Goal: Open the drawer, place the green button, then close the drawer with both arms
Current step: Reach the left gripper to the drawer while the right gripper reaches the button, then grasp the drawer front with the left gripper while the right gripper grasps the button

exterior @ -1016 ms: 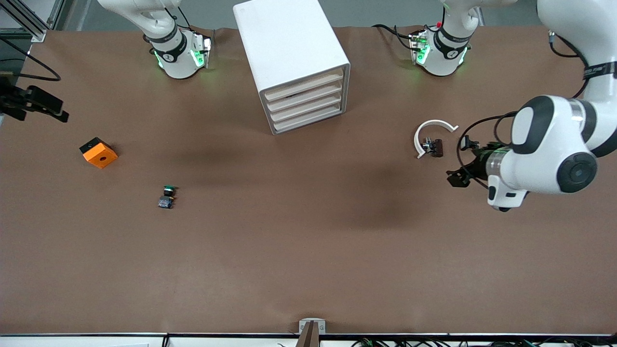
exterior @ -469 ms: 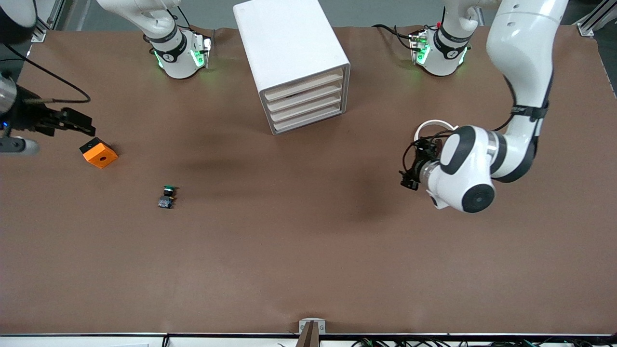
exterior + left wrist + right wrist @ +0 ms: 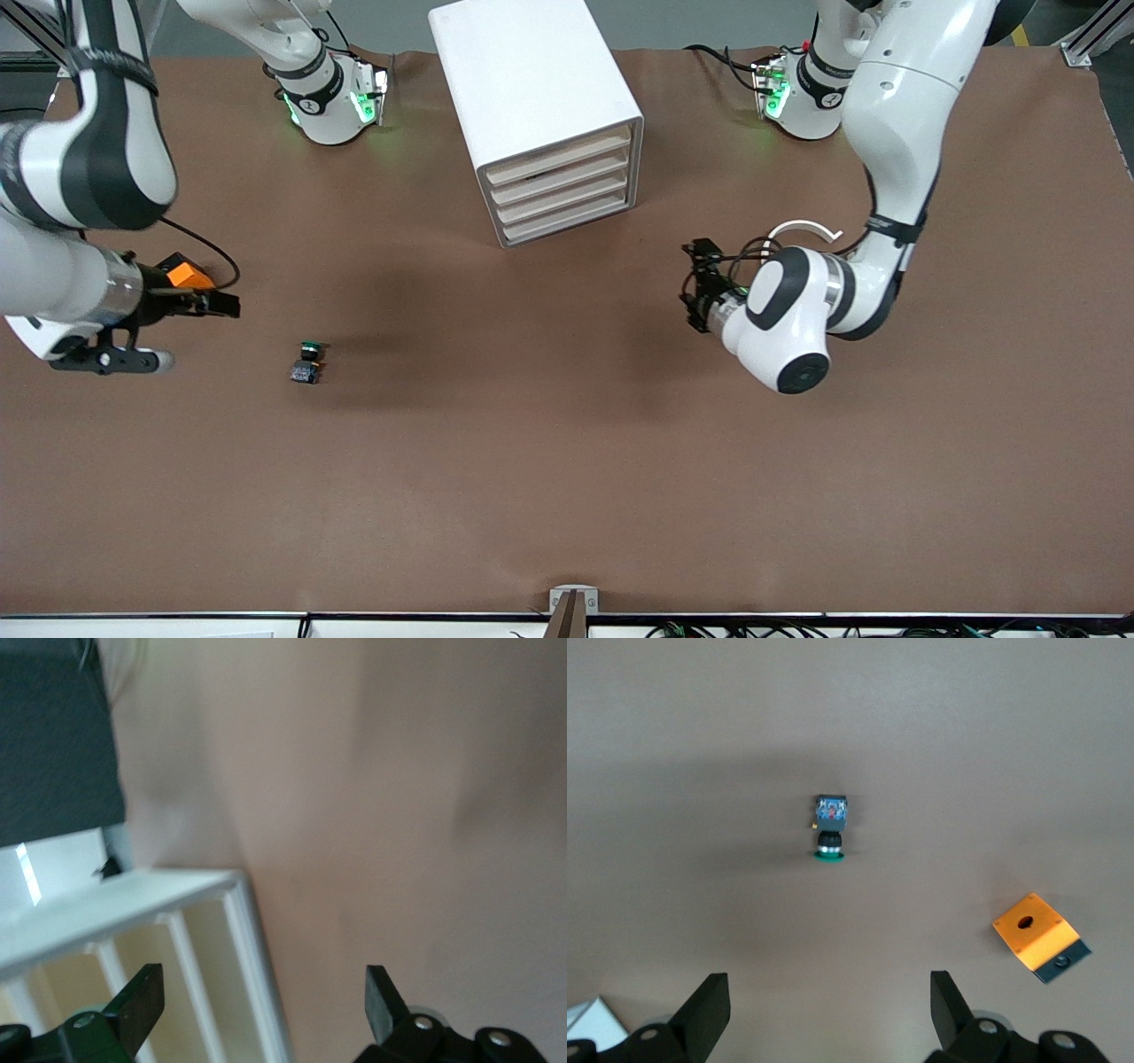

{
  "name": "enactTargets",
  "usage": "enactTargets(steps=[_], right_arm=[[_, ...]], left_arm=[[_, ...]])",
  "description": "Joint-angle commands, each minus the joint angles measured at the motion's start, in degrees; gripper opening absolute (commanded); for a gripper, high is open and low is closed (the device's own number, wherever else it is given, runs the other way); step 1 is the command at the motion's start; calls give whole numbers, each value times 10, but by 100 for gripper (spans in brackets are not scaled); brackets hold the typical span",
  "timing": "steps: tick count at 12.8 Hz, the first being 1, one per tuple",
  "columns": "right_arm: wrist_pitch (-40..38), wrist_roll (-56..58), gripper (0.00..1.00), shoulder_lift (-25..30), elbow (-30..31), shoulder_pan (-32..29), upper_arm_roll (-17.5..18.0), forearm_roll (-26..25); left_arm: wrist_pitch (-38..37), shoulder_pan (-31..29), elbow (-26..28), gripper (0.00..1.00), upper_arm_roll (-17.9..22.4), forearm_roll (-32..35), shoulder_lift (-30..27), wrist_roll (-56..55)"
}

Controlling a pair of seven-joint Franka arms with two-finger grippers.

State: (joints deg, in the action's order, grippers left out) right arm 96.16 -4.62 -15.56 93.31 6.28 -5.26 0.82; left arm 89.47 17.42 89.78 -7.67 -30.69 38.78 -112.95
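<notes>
The button [image 3: 307, 361], a green cap on a dark blue-grey body, lies on the brown table toward the right arm's end; it also shows in the right wrist view as the button [image 3: 829, 828]. My right gripper [image 3: 226, 306] hangs open and empty over the table between the orange block and the button, its fingers [image 3: 709, 1005] wide apart. The white cabinet [image 3: 532, 80] has its drawers [image 3: 560, 190] all shut. My left gripper [image 3: 695, 285] is open and empty, above the table toward the left arm's end, beside the drawer fronts. In the left wrist view a cabinet corner [image 3: 221, 895] fills the space ahead of the open left gripper [image 3: 263, 1001].
An orange block [image 3: 184, 273] with a black hole sits partly under the right gripper, and shows whole in the right wrist view [image 3: 1039, 936]. A white curved strip [image 3: 802, 229] peeks out from under the left arm. Both arm bases [image 3: 323, 102] stand beside the cabinet.
The left arm has swung from its end of the table toward the drawer fronts. The right arm has come in over the orange block toward the button. Both grippers stayed open.
</notes>
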Motion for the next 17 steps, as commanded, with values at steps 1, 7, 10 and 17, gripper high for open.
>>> enactTargets(steps=[1, 7, 10, 17], right_arm=[[52, -19, 100, -32, 9, -3, 0, -3], [187, -59, 100, -85, 66, -8, 0, 1], [254, -60, 100, -116, 88, -10, 0, 8], [298, -50, 100, -167, 95, -6, -1, 46]], left_arm=[[-11, 16, -14, 100, 3, -71, 30, -17], [-11, 81, -15, 79, 4, -152, 80, -135], [-11, 119, -15, 65, 5, -166, 109, -170], [-10, 153, -14, 64, 5, -207, 115, -184]])
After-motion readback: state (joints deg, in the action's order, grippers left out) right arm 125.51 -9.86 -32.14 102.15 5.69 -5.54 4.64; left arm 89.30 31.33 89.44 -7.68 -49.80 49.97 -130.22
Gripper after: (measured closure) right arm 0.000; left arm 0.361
